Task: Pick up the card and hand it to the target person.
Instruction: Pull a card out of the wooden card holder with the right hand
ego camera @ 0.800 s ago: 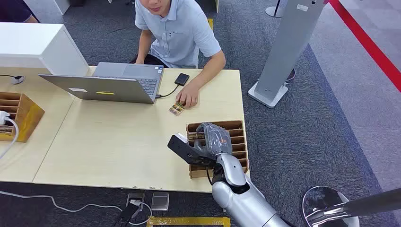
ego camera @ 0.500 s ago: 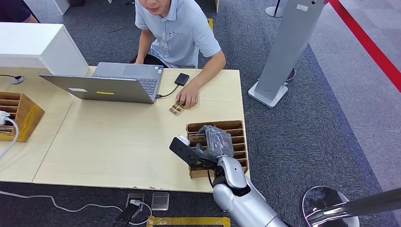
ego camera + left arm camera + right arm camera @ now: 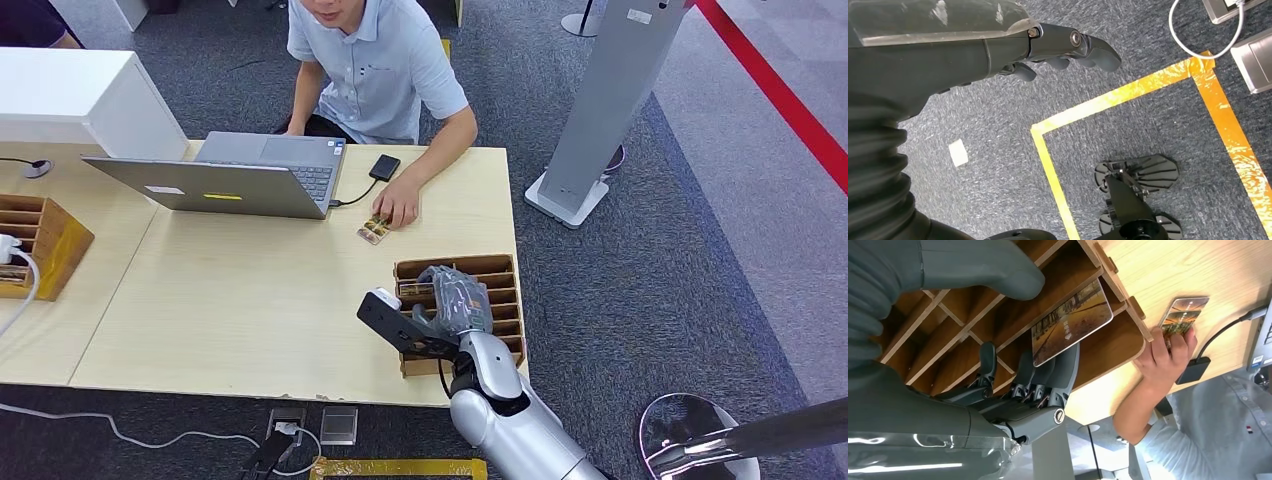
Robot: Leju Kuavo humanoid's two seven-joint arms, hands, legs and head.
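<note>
A card (image 3: pixel 1070 322) with a yellow-brown picture lies against the fingers (image 3: pixel 1048 375) of my right hand (image 3: pixel 455 297), with the thumb (image 3: pixel 998 270) open away from it. The hand hovers over a wooden slotted card box (image 3: pixel 505 268) at the table's front right corner; the box's dividers (image 3: pixel 948 320) show behind the card. The seated person (image 3: pixel 375 60) is across the table, one hand (image 3: pixel 398 205) resting on a few other cards (image 3: pixel 374 230). My left hand (image 3: pixel 1068 47) hangs over the carpet, fingers loosely apart and holding nothing.
An open laptop (image 3: pixel 230 175) and a black device (image 3: pixel 384 166) on a cable sit in front of the person. Another wooden box (image 3: pixel 40 240) stands at the table's left. A grey pillar stand (image 3: pixel 600 110) rises right of the table. Yellow tape (image 3: pixel 1128 92) marks the floor.
My right hand has shifted slightly to the right over the card box. The person's hand stays on the cards.
</note>
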